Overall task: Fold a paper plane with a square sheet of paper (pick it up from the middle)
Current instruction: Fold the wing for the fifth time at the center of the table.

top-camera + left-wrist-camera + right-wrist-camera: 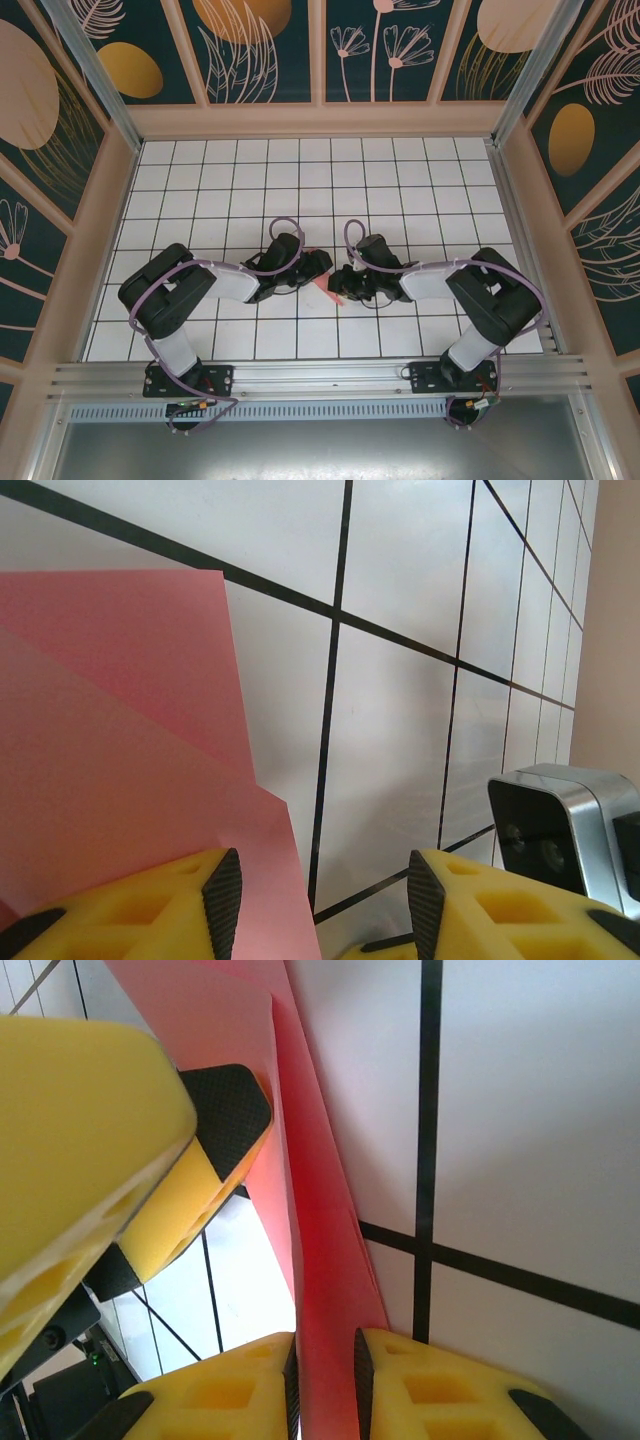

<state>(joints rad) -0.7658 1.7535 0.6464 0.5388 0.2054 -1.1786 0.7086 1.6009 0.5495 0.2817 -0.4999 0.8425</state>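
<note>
The pink-red sheet of paper (335,292) is folded into a narrow creased shape and stands on edge between my two grippers at mid-table. My right gripper (323,1360) has its jaws a little apart, and the folded paper (320,1260) runs up through the narrow gap. My left gripper (315,880) is about half open. The paper (120,730) lies behind its left finger, with one edge reaching into the gap and white tile showing across the rest. One of the left gripper's fingers (230,1110) sits close beside the paper's left face. From above, the left gripper (322,265) and right gripper (347,283) nearly meet.
The white grid table (300,180) stretches free behind the grippers. Patterned walls (320,50) close in the back and sides. The right arm's wrist camera housing (560,820) sits close to the left gripper's right finger.
</note>
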